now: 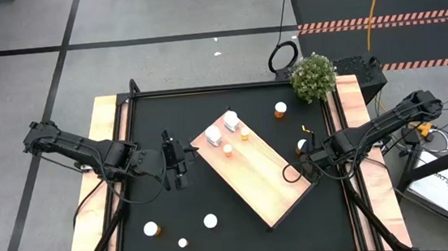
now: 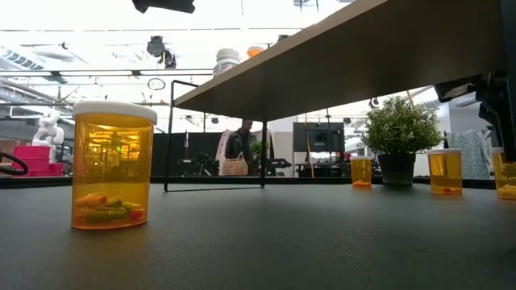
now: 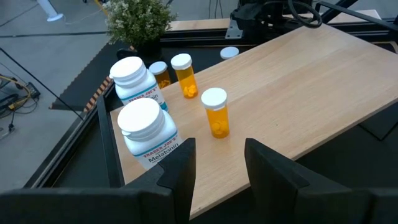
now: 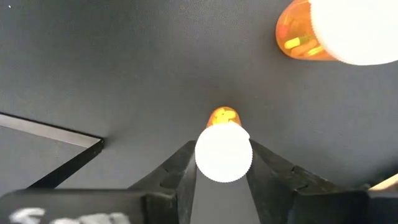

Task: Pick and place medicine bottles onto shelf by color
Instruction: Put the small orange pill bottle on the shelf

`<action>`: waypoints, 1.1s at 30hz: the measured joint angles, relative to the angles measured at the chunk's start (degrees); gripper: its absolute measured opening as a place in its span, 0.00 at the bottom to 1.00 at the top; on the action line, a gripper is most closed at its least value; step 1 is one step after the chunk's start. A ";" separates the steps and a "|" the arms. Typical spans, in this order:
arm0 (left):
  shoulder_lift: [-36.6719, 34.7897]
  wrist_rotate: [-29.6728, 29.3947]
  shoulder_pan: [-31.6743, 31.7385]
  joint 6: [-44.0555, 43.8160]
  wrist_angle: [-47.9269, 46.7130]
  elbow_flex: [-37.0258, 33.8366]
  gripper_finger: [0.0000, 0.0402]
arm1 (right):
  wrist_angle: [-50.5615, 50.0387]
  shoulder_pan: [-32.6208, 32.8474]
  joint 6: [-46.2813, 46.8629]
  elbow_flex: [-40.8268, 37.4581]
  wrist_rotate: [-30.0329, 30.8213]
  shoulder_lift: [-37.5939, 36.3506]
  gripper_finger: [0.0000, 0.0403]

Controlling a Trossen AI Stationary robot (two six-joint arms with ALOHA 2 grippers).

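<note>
I see the pale wood shelf [image 1: 263, 176] lying askew on the bench, carrying 2 white bottles [image 1: 222, 128] and 2 upright orange bottles [image 1: 236, 141] at its far end. Another orange bottle [image 4: 224, 149] sits between my right gripper's [image 4: 222, 167] fingers.

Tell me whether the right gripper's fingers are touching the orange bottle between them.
Touching. The right wrist view shows the right gripper with both fingers pressed against the white cap of the orange bottle, no gap on either side.
</note>
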 joint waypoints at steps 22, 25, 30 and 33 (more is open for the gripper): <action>0.00 0.00 0.02 0.66 0.04 0.00 0.35 | 0.04 -0.03 0.64 0.00 1.65 -3.42 0.29; 0.00 0.00 0.02 0.67 0.04 0.00 0.35 | 0.04 -0.03 1.19 0.02 1.77 -4.80 0.29; 0.00 0.00 0.02 0.68 0.10 0.00 0.35 | 0.64 -0.03 1.60 0.21 3.24 -7.27 0.29; 0.00 0.00 0.02 0.70 0.13 0.00 0.35 | 0.93 -0.03 1.31 2.13 7.51 -8.60 0.29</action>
